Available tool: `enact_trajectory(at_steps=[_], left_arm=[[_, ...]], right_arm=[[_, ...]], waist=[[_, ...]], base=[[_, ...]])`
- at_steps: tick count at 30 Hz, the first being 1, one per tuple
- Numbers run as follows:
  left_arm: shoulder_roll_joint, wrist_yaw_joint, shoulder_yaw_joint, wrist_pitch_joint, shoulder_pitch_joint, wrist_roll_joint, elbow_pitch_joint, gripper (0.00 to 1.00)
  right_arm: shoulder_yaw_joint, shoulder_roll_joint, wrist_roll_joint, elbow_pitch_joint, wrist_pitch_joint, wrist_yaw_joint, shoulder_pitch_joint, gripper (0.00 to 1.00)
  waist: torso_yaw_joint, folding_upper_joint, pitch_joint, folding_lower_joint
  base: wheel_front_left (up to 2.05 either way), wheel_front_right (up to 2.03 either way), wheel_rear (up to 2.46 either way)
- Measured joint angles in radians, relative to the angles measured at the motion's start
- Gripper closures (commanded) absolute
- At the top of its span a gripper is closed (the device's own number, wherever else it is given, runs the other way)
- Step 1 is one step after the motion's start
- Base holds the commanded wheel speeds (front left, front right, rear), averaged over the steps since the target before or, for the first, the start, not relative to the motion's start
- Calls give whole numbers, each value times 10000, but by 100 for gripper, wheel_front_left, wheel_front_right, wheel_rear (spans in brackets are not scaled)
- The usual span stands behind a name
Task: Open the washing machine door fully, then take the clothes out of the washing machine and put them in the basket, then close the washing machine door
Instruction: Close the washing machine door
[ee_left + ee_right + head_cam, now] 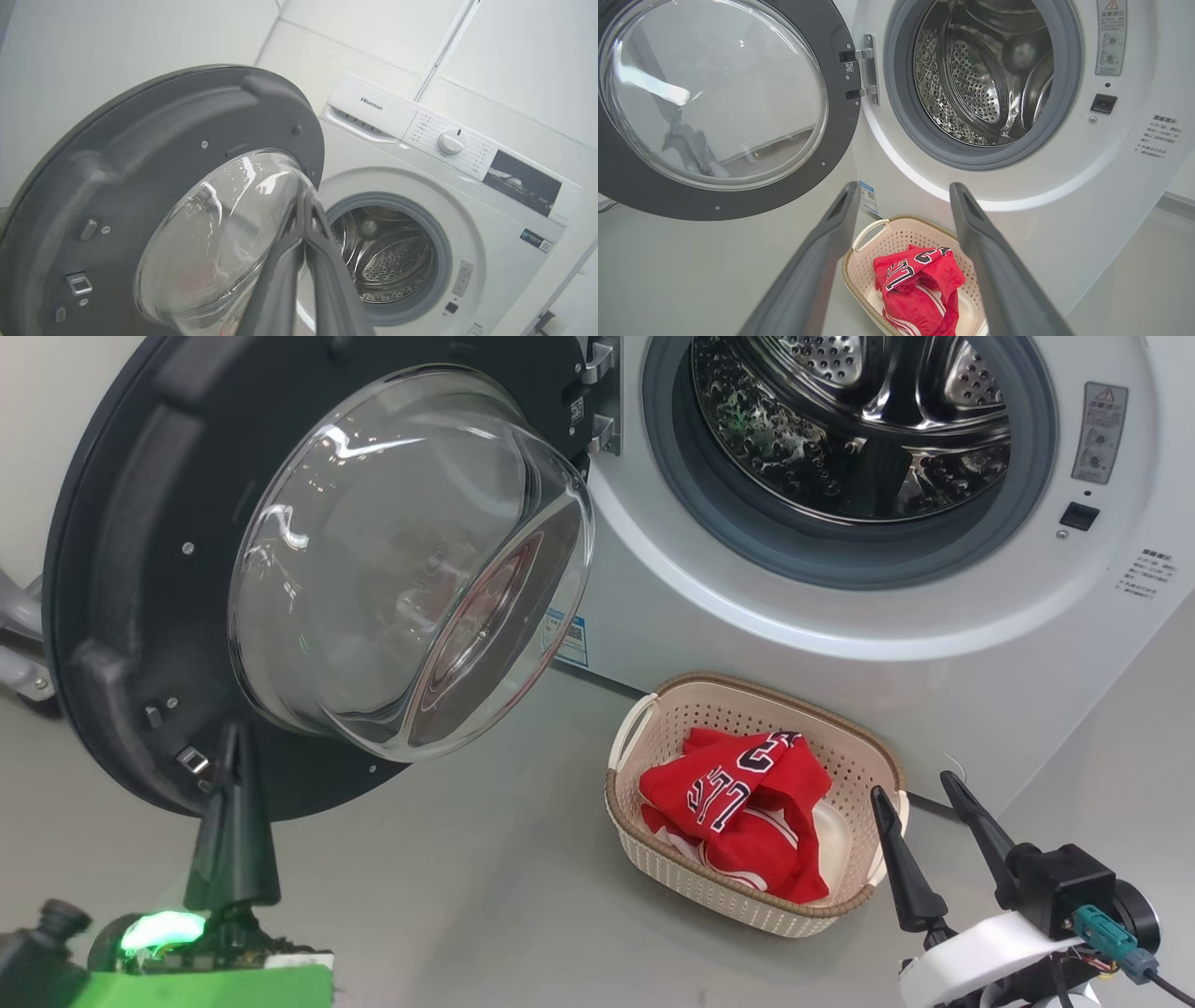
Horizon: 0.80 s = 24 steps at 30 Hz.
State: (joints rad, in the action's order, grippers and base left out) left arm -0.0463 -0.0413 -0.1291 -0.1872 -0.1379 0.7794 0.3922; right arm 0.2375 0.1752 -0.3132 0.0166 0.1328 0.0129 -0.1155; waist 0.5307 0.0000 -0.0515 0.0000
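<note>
The washing machine door (121, 569) hangs swung out to the left, its clear glass bowl (411, 560) bulging toward me. The white washing machine (747, 616) shows a bare steel drum (850, 420). On the floor below it, the cream basket (709, 887) holds the red clothes (738, 803). My left gripper (233, 728) is shut on nothing, its tip at the door's lower edge; whether it touches the door I cannot tell. Its wrist view has the gripper (303, 186) before door (140, 154) and drum (387, 261). My right gripper (913, 786) is open beside the basket, framing basket (901, 238) and clothes (920, 284) between its gripper tips (904, 185).
Grey floor (467, 896) stretches between the door and the basket. A grey metal bracket (19, 644) sits at the far left behind the door. The machine's control panel with a dial (451, 141) is above the opening, against a white wall.
</note>
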Motion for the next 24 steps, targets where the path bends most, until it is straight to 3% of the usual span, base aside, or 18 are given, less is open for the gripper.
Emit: enact_trajectory(at_steps=[5, 11, 16, 24], left_arm=[[10, -382, 575, -132, 431, 2717, 1047, 100], [42, -416, 2213, -148, 1207, 4307, 1638, 100], [-23, 4, 3804, -98, 1838, 5338, 1379, 100], [-855, 989, 5325, 591, 3139, 6985, -355, 100]], right_arm=[[-23, 54, 10, 84, -6, 58, 5, 0], [-90, 121, 31, 196, -48, 96, 17, 0], [-42, 150, 77, 336, -130, 88, 106, 0], [-48, 270, 79, 387, -146, 71, 258, 0]], waist=[[27, 0, -93, 0], [59, 0, -281, 0], [-11, 0, -493, 0], [-206, 0, -772, 0]], base=[[0, 0, 0], [0, 0, 0], [0, 0, 0], [0, 0, 0]])
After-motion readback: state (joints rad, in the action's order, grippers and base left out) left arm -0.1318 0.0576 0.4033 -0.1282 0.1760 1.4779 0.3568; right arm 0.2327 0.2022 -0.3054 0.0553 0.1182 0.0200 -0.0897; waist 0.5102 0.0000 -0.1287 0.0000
